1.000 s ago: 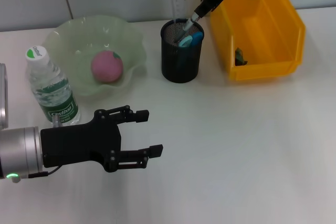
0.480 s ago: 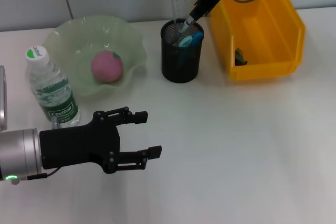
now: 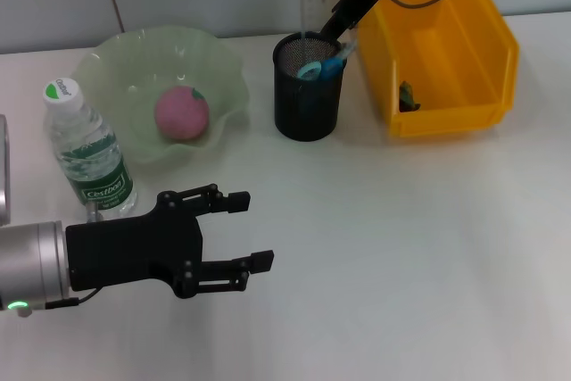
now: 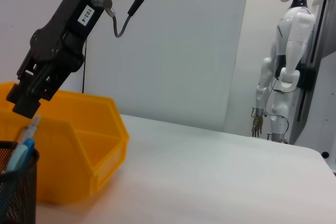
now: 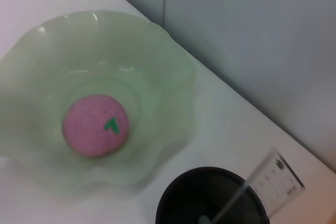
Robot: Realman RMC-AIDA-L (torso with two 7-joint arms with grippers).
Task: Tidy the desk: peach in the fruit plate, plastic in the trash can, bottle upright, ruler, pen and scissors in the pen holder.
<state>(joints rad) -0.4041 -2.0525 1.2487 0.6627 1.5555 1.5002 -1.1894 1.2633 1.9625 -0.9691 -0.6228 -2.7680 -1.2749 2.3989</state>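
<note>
1. Bottle stands upright, left of the pen holder.
2. Left gripper hovers over the bench, nearer than the holder, jaws apart.
3. Peach lies in the fruit plate, left of the holder.
4. Right gripper is at the holder's rim; whether its jaws are apart I cannot tell.

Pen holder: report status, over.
Right pincer above the pen holder, at its rim. Ruler and blue-handled scissors in holder. Left pincer open, idle over the desk. Nothing blocking.

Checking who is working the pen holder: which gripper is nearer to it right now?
Right. The right gripper sits just above the pen holder's rim, at its far side. The left gripper hovers over the table's near side, well short of it.
</note>
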